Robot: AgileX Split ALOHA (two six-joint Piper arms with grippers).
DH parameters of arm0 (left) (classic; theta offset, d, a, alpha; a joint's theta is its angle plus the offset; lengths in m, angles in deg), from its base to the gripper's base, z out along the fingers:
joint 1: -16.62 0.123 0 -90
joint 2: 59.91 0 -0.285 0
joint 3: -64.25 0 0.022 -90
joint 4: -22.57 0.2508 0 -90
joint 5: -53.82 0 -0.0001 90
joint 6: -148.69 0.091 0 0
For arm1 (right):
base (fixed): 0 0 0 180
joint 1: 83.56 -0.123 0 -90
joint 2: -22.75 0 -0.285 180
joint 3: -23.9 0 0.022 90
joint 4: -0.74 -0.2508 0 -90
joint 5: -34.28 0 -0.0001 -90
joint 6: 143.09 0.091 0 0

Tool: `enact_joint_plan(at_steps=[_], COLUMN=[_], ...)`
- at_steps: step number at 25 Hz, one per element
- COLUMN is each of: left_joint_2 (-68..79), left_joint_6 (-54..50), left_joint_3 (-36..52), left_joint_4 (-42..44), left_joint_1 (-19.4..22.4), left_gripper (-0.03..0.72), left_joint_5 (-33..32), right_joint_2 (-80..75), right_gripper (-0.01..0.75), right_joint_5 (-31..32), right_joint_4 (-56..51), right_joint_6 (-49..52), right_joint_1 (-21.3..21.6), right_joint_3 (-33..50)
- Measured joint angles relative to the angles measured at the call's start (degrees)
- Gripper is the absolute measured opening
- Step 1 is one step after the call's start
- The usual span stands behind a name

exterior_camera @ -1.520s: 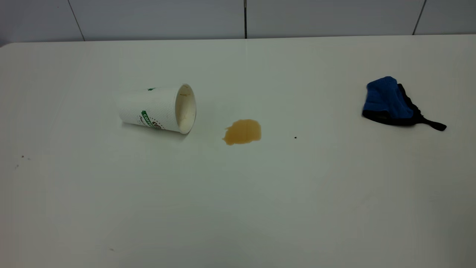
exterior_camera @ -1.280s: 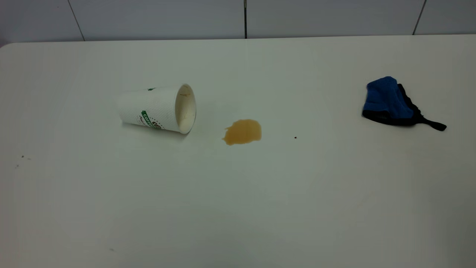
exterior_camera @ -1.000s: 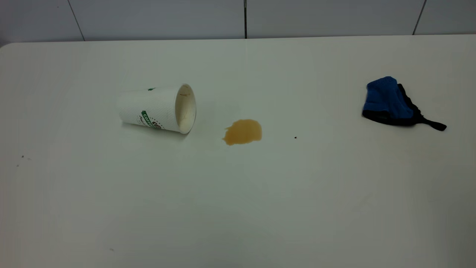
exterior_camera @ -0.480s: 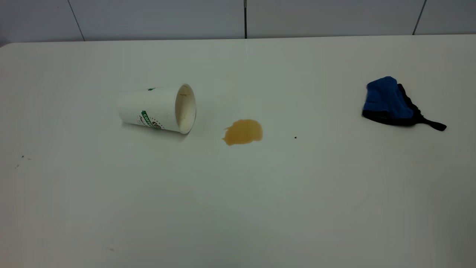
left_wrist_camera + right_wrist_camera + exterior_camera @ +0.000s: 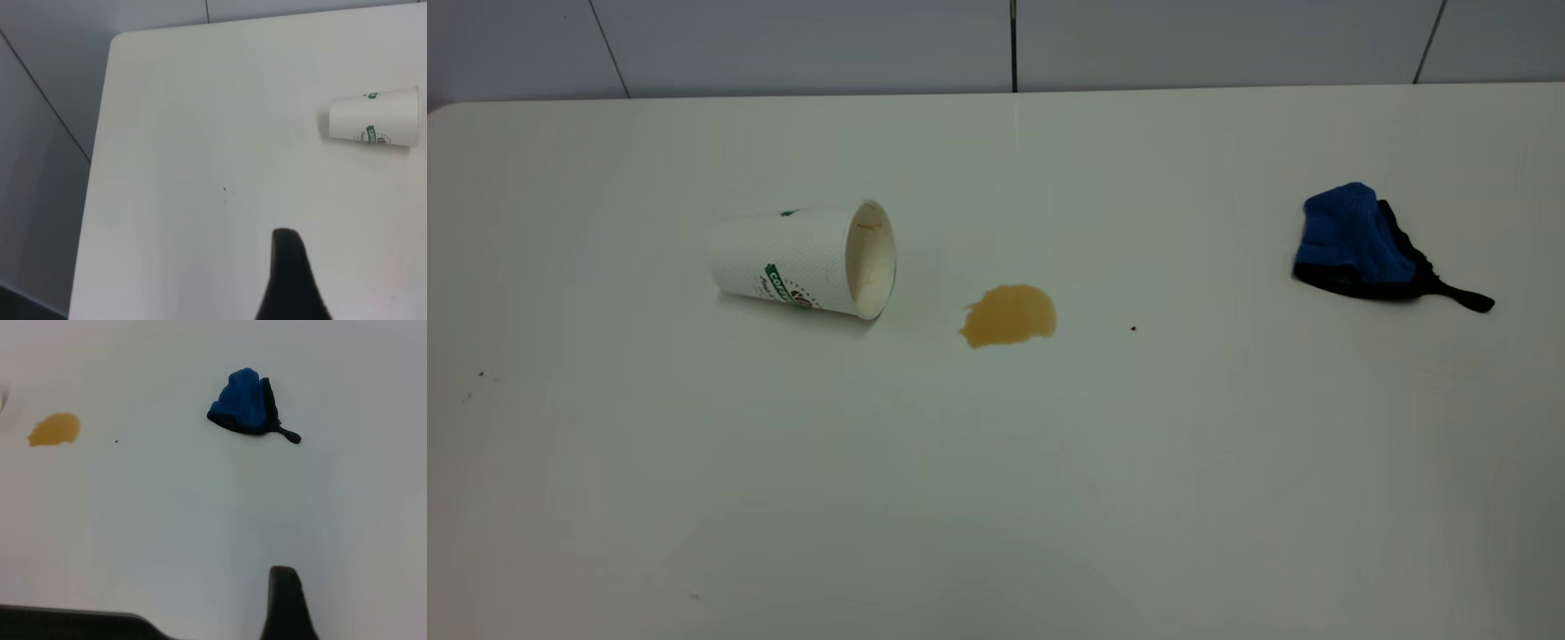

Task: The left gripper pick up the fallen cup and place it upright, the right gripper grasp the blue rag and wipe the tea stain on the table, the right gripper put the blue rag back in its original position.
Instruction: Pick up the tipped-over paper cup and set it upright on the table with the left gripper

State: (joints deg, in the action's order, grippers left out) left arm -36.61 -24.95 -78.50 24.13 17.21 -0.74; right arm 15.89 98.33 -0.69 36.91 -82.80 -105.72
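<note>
Exterior view: cup [image 5: 805, 260] lies on its side on table [image 5: 996, 462], left of centre, mouth facing tea stain [image 5: 1008, 316], which sits just beside the mouth w/ a small gap. Small dark speck [image 5: 1134, 328] to the right of the stain. Blue rag [image 5: 1359, 244] lies well apart at far right, bunched, black strap tail trailing toward the right edge. Neither arm shows in this view. Left wrist view: only one dark fingertip of left gripper [image 5: 290, 280] visible, above bare table, cup [image 5: 373, 124] well away; finger spacing cannot be told. Right wrist view: one dark fingertip of right gripper [image 5: 287, 603] plus a black bracket edge, above bare table; rag [image 5: 245, 405] and stain [image 5: 55, 429] both well clear of it; finger spacing cannot be told.
</note>
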Motion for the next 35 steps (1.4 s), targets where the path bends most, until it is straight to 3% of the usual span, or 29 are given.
enact_joint_plan(at_steps=[10, 15, 21, 26, 31, 35], left_joint_2=[27.67, 45.06, 65.28, 80.56, 92.54, 100.37], left_joint_6=[-3.61, -11.07, -28.42, -41.39, -48.59, -50.06], left_joint_3=[-9.68, -11.32, -17.40, -23.66, -29.34, -34.17], left_joint_4=[10.03, 21.61, 42.09, 58.57, 63.92, 65.09], left_joint_1=[-8.44, -11.67, -21.26, -31.29, -38.75, -41.49], left_gripper=[0.537, 0.537, 0.537, 0.537, 0.537, 0.537], left_joint_5=[5.50, 11.55, 12.77, 9.47, 7.84, 7.52], right_joint_2=[0.00, 0.00, 0.00, 0.00, 0.00, 0.00], right_gripper=[0.553, 0.553, 0.553, 0.553, 0.553, 0.553], right_joint_5=[0.00, 0.00, 0.00, 0.00, 0.00, 0.00], right_joint_4=[0.01, 0.01, 0.01, 0.01, 0.01, 0.01], right_joint_6=[0.00, 0.00, 0.00, 0.00, 0.00, 0.00], right_joint_1=[0.00, 0.00, 0.00, 0.00, 0.00, 0.00], right_joint_3=[0.00, 0.00, 0.00, 0.00, 0.00, 0.00])
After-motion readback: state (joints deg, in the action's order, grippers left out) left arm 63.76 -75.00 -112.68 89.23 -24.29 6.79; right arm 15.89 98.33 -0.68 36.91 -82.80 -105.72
